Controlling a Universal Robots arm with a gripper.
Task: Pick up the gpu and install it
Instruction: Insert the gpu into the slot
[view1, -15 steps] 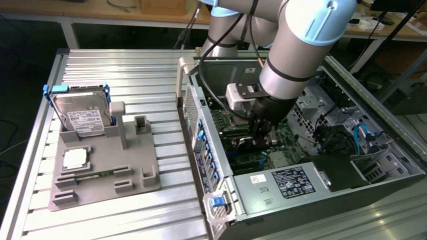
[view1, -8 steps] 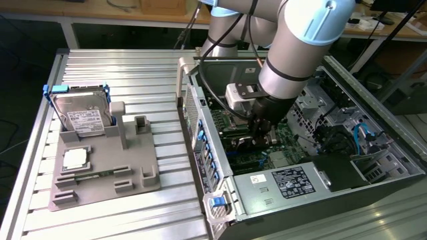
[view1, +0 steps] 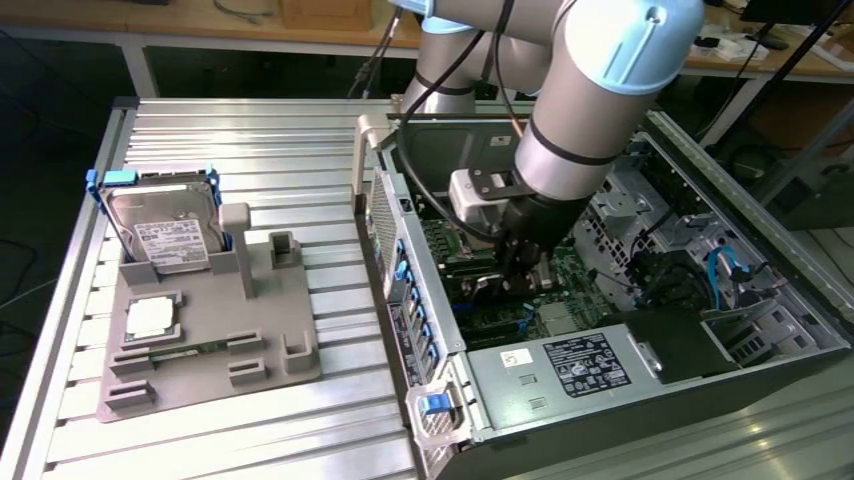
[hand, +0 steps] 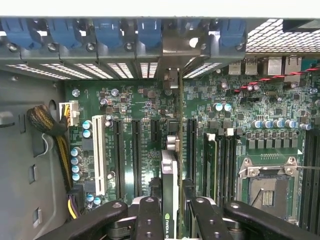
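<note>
Grey plastic fixture tray (view1: 214, 340) on the slatted aluminium table (view1: 267, 150), 9 o'clock from the open computer tower case (view1: 400, 250). Silver hard drive with white label (view1: 167, 235) stands at the tray's 11 o'clock. Inside the case, end effector (hand: 170, 217) is clamped on the thin green-board gpu with dark cooler face (hand: 170, 182). Card sits edge-on over the green motherboard (hand: 130, 100) slots, running toward the blue slot clips (hand: 107, 32). Seated or not: can't tell.

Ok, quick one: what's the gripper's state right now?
Gripper: fingers closed on the gpu, holding it edge-on over the motherboard.
</note>
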